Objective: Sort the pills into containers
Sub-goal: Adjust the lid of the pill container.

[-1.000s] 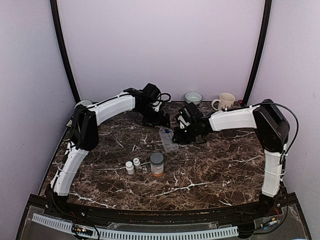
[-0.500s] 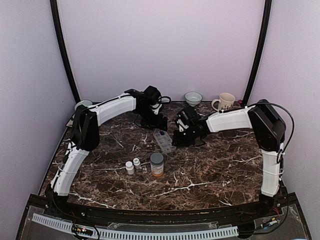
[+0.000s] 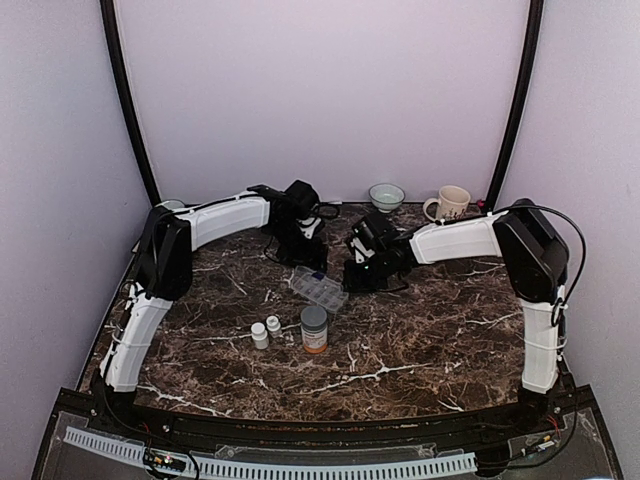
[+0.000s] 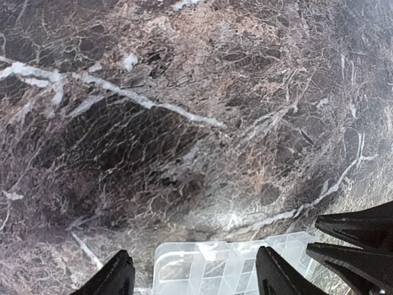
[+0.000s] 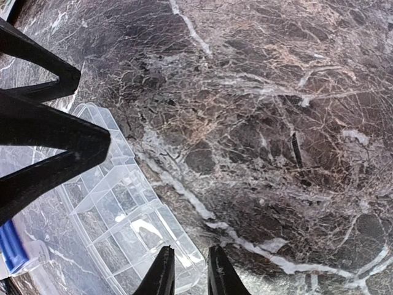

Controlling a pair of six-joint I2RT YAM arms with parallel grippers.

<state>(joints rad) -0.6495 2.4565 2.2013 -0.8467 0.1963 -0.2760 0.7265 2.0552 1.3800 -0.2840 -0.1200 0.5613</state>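
Observation:
The containers are the compartments of one clear plastic pill box (image 3: pixel 318 290), which lies flat mid-table between both arms. My left gripper (image 3: pixel 305 262) stands over its far end. In the left wrist view the box (image 4: pixel 215 270) sits between the spread fingers of the left gripper (image 4: pixel 195 279), with a gap showing on the left side. My right gripper (image 5: pixel 190 276) is shut on the rim at a corner of the box (image 5: pixel 123 209). In the top view that right gripper (image 3: pixel 352 278) is at the box's right side. I see no pills in any view.
An orange bottle with a grey cap (image 3: pixel 314 330) and two small white bottles (image 3: pixel 260 335) stand in front of the box. A bowl (image 3: pixel 386 194) and a mug (image 3: pixel 449 203) stand at the back edge. Something blue (image 5: pixel 12 246) shows at the box's end.
The pill box has slid left and toward the front and turned, while the right gripper stayed almost in place. My left gripper has come down over its far end and its jaws have narrowed.

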